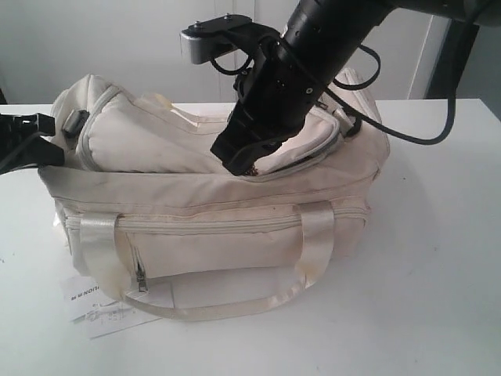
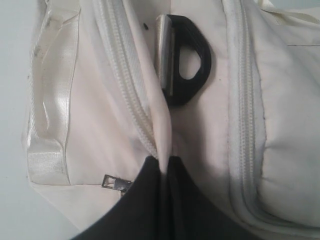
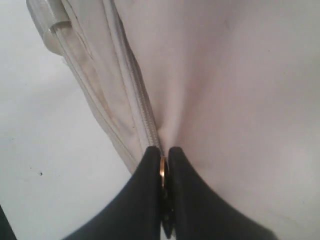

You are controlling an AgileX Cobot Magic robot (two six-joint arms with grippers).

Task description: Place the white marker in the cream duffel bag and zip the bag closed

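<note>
My right gripper (image 3: 161,152) is clamped on the zipper pull (image 3: 162,172) atop the cream duffel bag (image 1: 211,227), and my left gripper (image 2: 164,164) pinches fabric at the bag's end, so I fear bunched cloth could jam the zip or tear the pull free, with the white marker nowhere in sight.

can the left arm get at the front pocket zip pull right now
Probably not at once: the left gripper is shut on the cream duffel bag at its end and must let go first. The front pocket zip pull hangs uncovered.

A smooth white tabletop (image 1: 438,274) runs back to a plain pale wall (image 1: 117,39); a dark upright strip (image 1: 458,59) stands behind its far right corner
</note>
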